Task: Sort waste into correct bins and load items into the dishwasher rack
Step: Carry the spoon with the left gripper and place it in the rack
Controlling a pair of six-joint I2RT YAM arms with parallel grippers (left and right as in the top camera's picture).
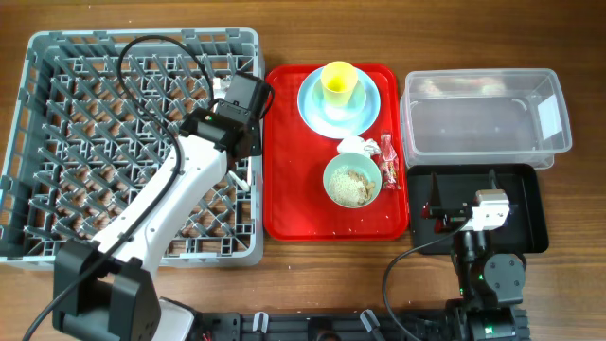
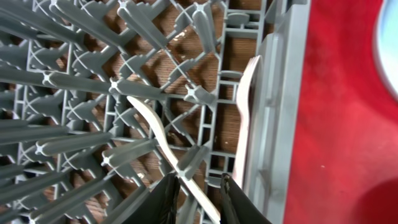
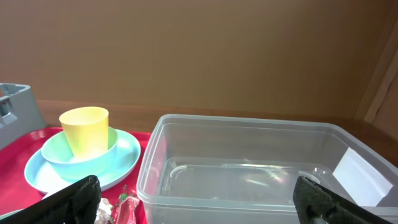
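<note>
My left gripper is above the grey dishwasher rack by its right wall. In the left wrist view its fingers are part open and empty above a white plastic utensil lying across the pegs. I cannot tell whether it is the fork or the spoon. A second white utensil lies along the rack wall. My right gripper is open and empty over the black tray, facing the clear tub.
The red serving tray holds a light-blue plate with the yellow cup, a bowl of rice-like scraps, a white napkin and a red wrapper.
</note>
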